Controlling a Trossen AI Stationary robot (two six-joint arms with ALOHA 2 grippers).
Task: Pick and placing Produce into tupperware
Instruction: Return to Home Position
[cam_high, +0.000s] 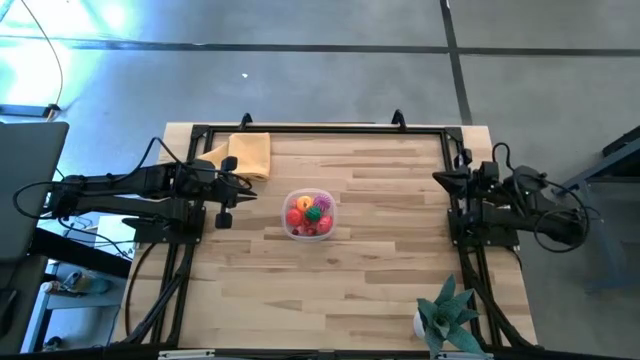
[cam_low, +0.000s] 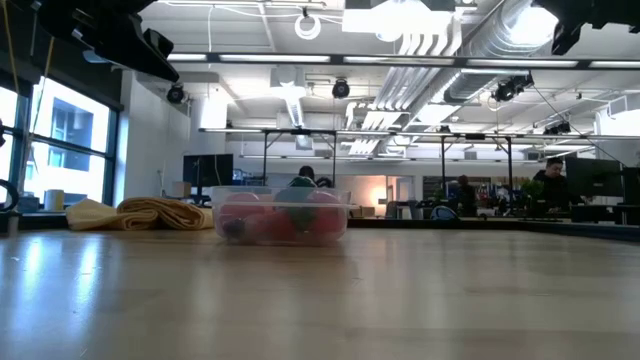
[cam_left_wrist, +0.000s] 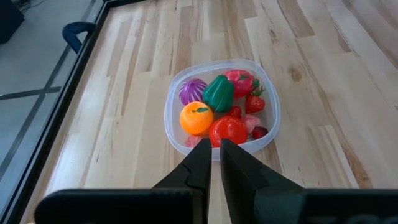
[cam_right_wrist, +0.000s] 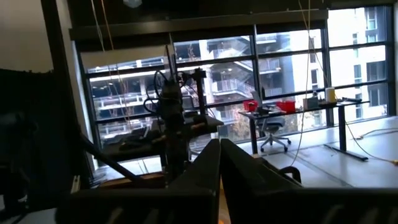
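surface: pale wood-plank table (cam_high: 380, 290), black metal frame round its edge, grey concrete floor beyond.
room: open office behind the tub; exposed ceiling ducts, strip lights, big windows, desks, people far back.
tub (cam_left_wrist: 171, 106): clear plastic, rounded corners, low walls, mid-table.
produce (cam_left_wrist: 196, 118): all inside the tub; glossy plastic, one orange, a green pepper (cam_left_wrist: 218, 92), a purple ribbed piece, several red.
cloth (cam_high: 250, 152): yellow-orange, folded, soft; near the tub, far-left of it.
plant (cam_high: 447, 312): spiky teal leaves, white pot; well apart from the tub, front-right.
left gripper (cam_left_wrist: 215, 152): fingers closed on nothing; near the tub's left side, above the table.
right gripper (cam_right_wrist: 219, 149): fingers closed, empty; well apart from the tub, at the table's right edge.
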